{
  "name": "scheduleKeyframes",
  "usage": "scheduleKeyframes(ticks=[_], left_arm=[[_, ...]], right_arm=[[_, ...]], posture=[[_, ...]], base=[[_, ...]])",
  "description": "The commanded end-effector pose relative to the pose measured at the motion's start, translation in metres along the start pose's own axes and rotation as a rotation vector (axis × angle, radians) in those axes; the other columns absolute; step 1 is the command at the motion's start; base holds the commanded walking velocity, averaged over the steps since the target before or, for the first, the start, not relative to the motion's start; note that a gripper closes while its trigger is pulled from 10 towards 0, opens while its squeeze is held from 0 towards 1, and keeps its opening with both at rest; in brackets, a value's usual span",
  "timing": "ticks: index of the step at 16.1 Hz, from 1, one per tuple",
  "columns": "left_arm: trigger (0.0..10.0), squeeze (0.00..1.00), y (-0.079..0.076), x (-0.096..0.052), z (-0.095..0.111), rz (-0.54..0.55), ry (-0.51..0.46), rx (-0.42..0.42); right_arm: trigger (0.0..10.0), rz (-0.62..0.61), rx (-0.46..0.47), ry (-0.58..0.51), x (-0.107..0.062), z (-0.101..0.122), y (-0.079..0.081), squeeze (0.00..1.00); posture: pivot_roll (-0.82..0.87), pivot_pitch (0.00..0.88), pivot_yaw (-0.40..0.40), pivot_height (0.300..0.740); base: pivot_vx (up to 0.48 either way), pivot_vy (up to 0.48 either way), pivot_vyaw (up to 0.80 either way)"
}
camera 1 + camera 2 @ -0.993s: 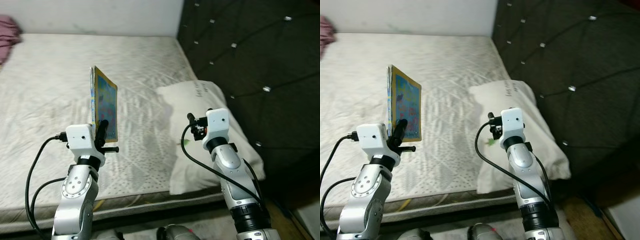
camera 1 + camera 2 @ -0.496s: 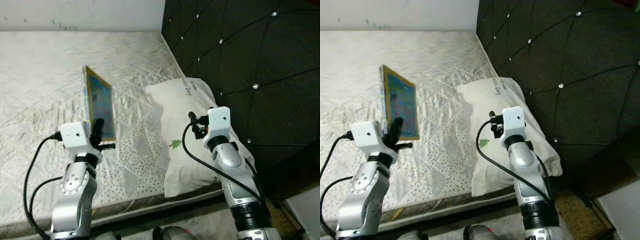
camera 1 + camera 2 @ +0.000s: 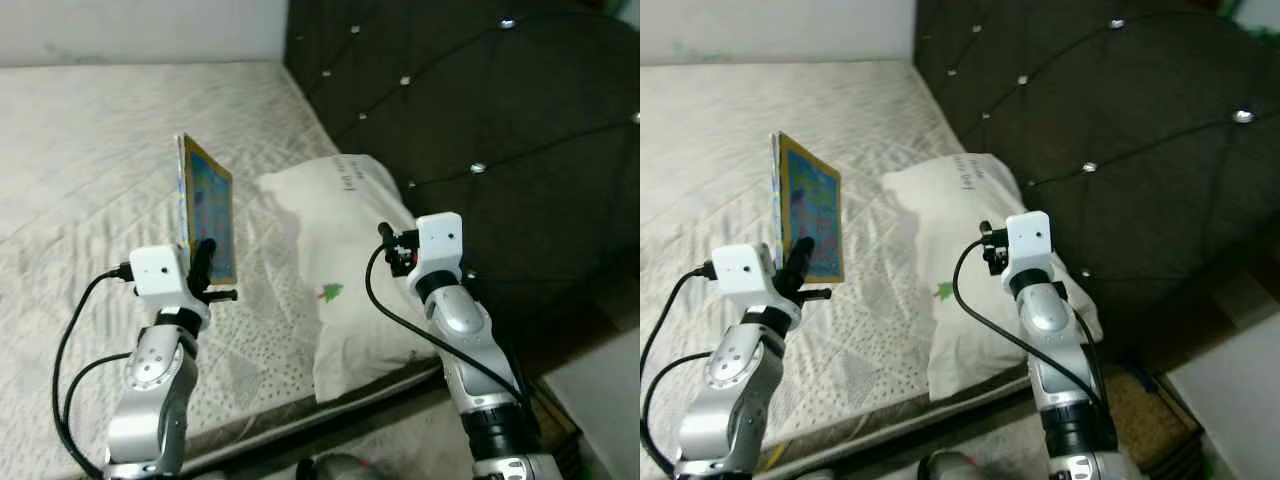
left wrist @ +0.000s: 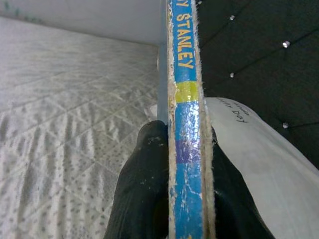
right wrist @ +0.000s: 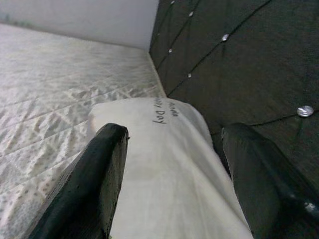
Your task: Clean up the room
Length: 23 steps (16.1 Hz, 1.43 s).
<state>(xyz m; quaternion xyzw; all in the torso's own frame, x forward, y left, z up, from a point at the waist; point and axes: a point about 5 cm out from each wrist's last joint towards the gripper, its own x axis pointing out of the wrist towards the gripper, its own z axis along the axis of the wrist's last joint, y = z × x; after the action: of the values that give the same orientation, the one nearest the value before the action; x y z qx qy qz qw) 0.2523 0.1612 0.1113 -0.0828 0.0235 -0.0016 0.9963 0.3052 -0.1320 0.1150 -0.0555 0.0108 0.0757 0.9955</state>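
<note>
Your left gripper (image 3: 204, 262) clamps the thin colourful picture book (image 3: 208, 212) upright; your right gripper (image 5: 174, 184) gapes empty above the white pillow (image 3: 345, 250)

A home bedroom: quilted mattress (image 3: 90, 150), pillow (image 3: 335, 250), dark tufted headboard (image 3: 480, 110)

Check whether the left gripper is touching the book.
Touching. In the left wrist view the left gripper has both black fingers pressed against the book, one on each side.

mattress (image 3: 90, 150): open to the left | pillow (image 3: 340, 260): ahead, below right | headboard (image 3: 480, 120): blocks right
</note>
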Motion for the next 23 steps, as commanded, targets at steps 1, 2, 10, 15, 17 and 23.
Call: scheduleKeyframes(ticks=[1, 2, 10, 15, 17, 23], left_arm=[[10.0, 0.00, -0.006, 0.002, 0.006, -0.021, -0.031, 0.000], [10.0, 0.00, -0.007, 0.002, 0.006, -0.021, -0.030, -0.002], [10.0, 0.00, -0.007, 0.002, 0.006, 0.004, -0.038, -0.016], [10.0, 0.00, 0.002, 0.001, 0.003, 0.103, -0.028, -0.057], [10.0, 0.00, 0.003, 0.000, 0.002, 0.109, -0.020, -0.069], [10.0, 0.00, 0.005, 0.001, -0.001, 0.135, 0.010, -0.121]], right_arm=[[10.0, -0.024, -0.003, -0.001, -0.001, 0.001, -0.007, 0.00], [10.0, -0.024, -0.003, -0.001, -0.001, 0.001, -0.007, 0.00], [10.0, -0.002, -0.009, -0.023, 0.000, 0.003, -0.005, 0.00], [10.0, 0.054, -0.039, -0.038, 0.000, 0.005, 0.001, 0.00], [10.0, 0.053, -0.037, -0.034, 0.000, 0.005, 0.002, 0.00], [10.0, 0.056, -0.019, -0.033, 0.001, 0.005, 0.001, 0.00]], posture=[[-0.07, 0.000, -0.089, 0.740], [-0.07, 0.000, -0.089, 0.740], [-0.07, 0.000, -0.093, 0.740], [-0.06, 0.000, -0.103, 0.740], [-0.06, 0.000, -0.106, 0.740], [-0.07, 0.009, -0.101, 0.740]], base=[[0.000, 0.000, -0.80], [0.000, 0.000, -0.80], [0.000, 0.000, -0.46], [0.000, 0.000, 0.16], [0.000, 0.000, 0.80], [0.000, 0.000, 0.00]])
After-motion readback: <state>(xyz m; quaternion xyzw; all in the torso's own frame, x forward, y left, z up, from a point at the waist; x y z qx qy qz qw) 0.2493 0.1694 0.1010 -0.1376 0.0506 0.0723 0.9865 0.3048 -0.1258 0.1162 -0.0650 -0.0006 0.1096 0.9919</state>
